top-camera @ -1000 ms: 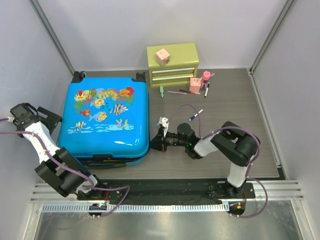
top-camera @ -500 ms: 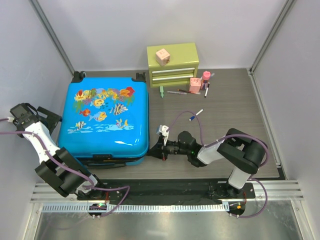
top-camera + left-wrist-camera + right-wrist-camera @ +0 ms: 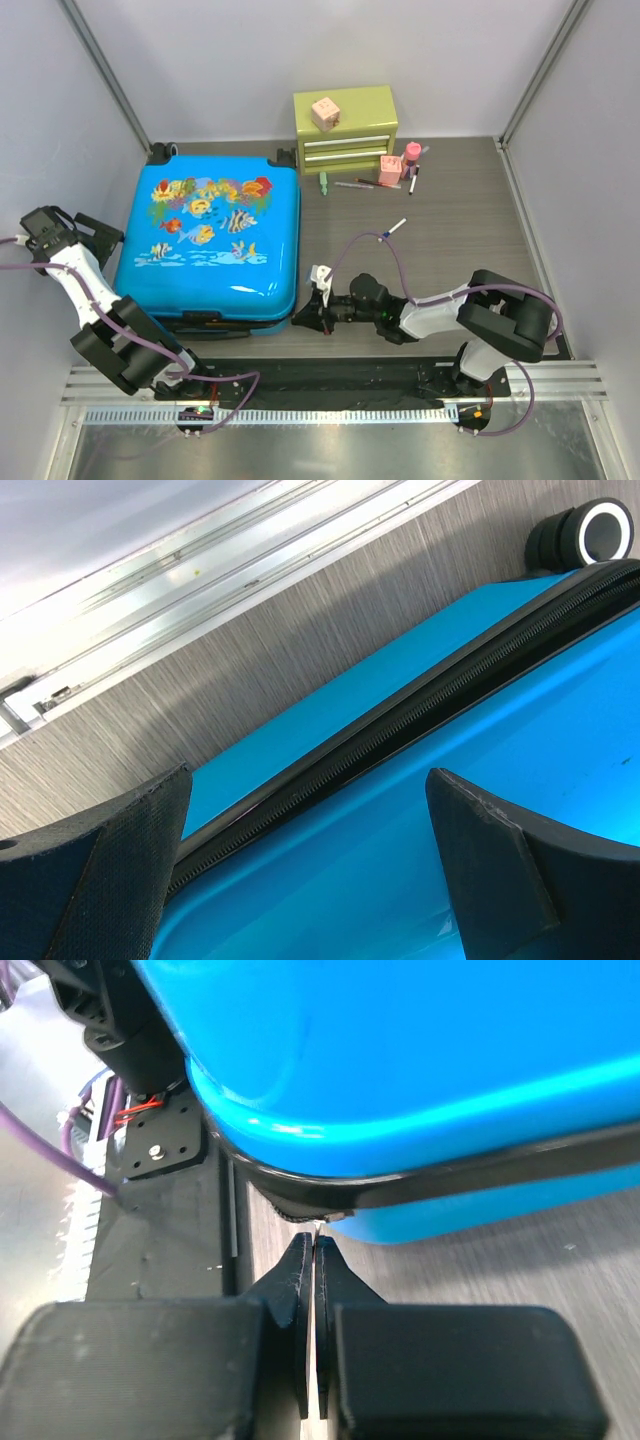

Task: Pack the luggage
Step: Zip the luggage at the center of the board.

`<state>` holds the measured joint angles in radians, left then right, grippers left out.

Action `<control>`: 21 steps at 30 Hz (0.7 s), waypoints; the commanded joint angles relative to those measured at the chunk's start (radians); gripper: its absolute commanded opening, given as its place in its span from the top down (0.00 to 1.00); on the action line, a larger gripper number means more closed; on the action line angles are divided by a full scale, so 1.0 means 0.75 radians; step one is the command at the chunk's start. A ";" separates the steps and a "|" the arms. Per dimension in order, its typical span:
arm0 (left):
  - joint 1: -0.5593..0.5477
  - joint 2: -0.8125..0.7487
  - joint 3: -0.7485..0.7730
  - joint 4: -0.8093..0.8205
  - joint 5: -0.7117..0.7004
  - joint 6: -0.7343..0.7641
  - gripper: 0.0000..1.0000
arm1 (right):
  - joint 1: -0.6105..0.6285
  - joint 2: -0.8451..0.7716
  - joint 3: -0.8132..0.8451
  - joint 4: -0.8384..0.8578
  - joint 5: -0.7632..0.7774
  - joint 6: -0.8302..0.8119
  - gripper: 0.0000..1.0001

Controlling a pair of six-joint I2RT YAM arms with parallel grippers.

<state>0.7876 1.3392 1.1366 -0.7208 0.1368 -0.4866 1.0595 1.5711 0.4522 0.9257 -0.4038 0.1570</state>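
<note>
Luggage (image 3: pixel 210 235): blue fish-print hard shell, lying flat and closed on the table (image 3: pixel 460 220), wheels toward the far wall.
Zipper seam (image 3: pixel 400 725): dark band along the luggage's side, between its two blue halves.
Left gripper (image 3: pixel 103 235): just beside the luggage's left edge, fingers spread wide (its wrist view looks along the seam toward one black wheel (image 3: pixel 600 525)).
Right gripper (image 3: pixel 302 318): low at the luggage's near right corner, fingers pressed together, tips at the seam. A thin pale sliver shows between the tips, too small to identify.
Drawer chest (image 3: pixel 345 128): green, beyond the luggage's far right corner, with a pink cube (image 3: pixel 324 112) on top.
Pen (image 3: pixel 397 227): lying on the table well to the right of the luggage.
</note>
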 commanded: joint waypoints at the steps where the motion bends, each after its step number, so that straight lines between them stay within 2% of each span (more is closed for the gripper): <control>1: -0.019 -0.022 0.031 -0.107 0.065 0.011 0.00 | 0.090 -0.064 0.074 -0.046 -0.055 -0.062 0.98; 6: -0.021 -0.053 0.035 -0.115 -0.014 -0.002 0.00 | 0.144 -0.088 0.137 -0.276 0.037 -0.111 0.98; 21: -0.017 -0.086 -0.033 -0.074 -0.049 -0.014 0.00 | 0.303 -0.121 0.254 -0.563 0.152 -0.166 0.98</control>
<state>0.7849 1.3144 1.1358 -0.7376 0.0898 -0.5018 1.2137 1.5112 0.5964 0.5632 -0.2287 0.0528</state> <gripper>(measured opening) 0.998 0.032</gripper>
